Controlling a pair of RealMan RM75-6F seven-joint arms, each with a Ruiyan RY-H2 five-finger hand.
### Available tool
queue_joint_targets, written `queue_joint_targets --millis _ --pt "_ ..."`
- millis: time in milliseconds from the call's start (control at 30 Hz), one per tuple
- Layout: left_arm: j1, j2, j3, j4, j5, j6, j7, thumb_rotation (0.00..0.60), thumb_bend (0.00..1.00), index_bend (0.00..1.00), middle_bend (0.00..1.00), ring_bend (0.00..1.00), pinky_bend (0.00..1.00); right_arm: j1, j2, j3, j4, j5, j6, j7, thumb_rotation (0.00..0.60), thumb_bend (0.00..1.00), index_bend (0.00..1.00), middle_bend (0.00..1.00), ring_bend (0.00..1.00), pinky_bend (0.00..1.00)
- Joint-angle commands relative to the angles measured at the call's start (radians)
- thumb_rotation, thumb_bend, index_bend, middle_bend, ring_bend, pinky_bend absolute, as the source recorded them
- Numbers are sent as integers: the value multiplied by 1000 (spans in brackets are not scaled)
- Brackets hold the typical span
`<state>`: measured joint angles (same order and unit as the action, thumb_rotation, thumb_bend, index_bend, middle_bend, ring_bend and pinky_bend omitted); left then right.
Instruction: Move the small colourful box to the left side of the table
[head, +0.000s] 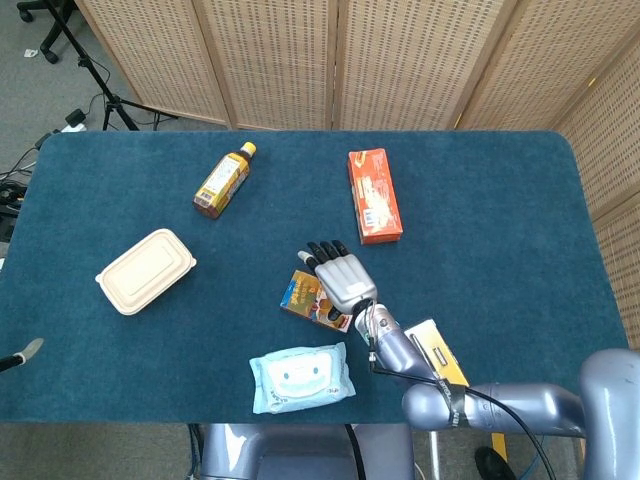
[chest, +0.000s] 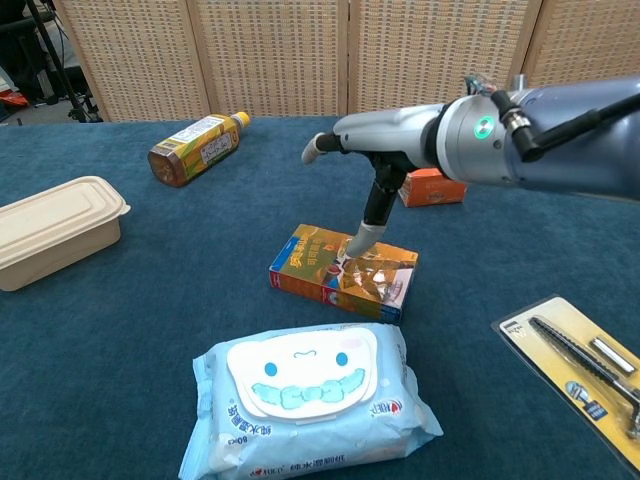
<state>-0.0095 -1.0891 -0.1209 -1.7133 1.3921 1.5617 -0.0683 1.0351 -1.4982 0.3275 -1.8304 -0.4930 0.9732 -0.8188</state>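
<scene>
nearest the robot lies the soft pale-blue pack of wet wipes with a smiling face on its white flap (chest: 305, 400), its film creased and puffy, and everything else is placed from it. to its right, at the table's near edge, a yellow-backed blister card holding a black and silver razor (chest: 580, 365) runs off the chest view's corner; from the head view most of it is hidden under the right forearm. just behind the wipes, nearly touching the pack's far edge, the small colourful box (chest: 343, 271) lies flat on the dark blue felt-like table cover (head: 500, 230), a glossy carton in orange, yellow and blue whose print is too fine to read. the silver-grey right hand (head: 338, 277) hovers over it with fingers spread and straight, gripping nothing; one thumb tip touches or nearly touches the box top, and which cannot be told. the hand covers the box's right end from above. well left of the wipes sits a beige matte lidded food container (head: 146, 270), rounded at the corners. of the left hand only a grey tip (head: 30, 352) shows at the frame edge, its state unreadable. farther back, a brown bottle with a yellow label and cap (head: 224, 180) lies on its side, and an orange rectangular carton (head: 374, 195) lies flat, mostly hidden behind the arm in the chest view.
</scene>
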Motion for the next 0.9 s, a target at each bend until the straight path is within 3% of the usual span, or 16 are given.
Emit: queue_joint_targets --millis 33,200,367,600,733,900 --pt "-6 2 13 1 23 -9 11 600 0 0 0 0 0 -81 157 -6 -187 -232 83 90 593 0 0 0 0 0" --pt "-13 2 31 4 77 -5 7 600 0 0 0 0 0 -298 408 -95 -258 -615 186 291 582 0 0 0 0 0" --pt "-51 6 67 44 203 -27 6 600 0 0 0 0 0 -501 561 -196 -121 -874 327 583 584 0 0 0 0 0" --pt "-168 19 83 70 332 -134 -3 600 0 0 0 0 0 -690 571 -263 138 -957 498 926 599 0 0 0 0 0" --pt "-249 34 76 40 370 -218 -35 600 0 0 0 0 0 -763 547 -281 197 -955 561 1000 600 0 0 0 0 0" --pt "-373 15 44 -48 352 -389 80 600 0 0 0 0 0 -860 476 -288 292 -985 685 1112 600 0 0 0 0 0"
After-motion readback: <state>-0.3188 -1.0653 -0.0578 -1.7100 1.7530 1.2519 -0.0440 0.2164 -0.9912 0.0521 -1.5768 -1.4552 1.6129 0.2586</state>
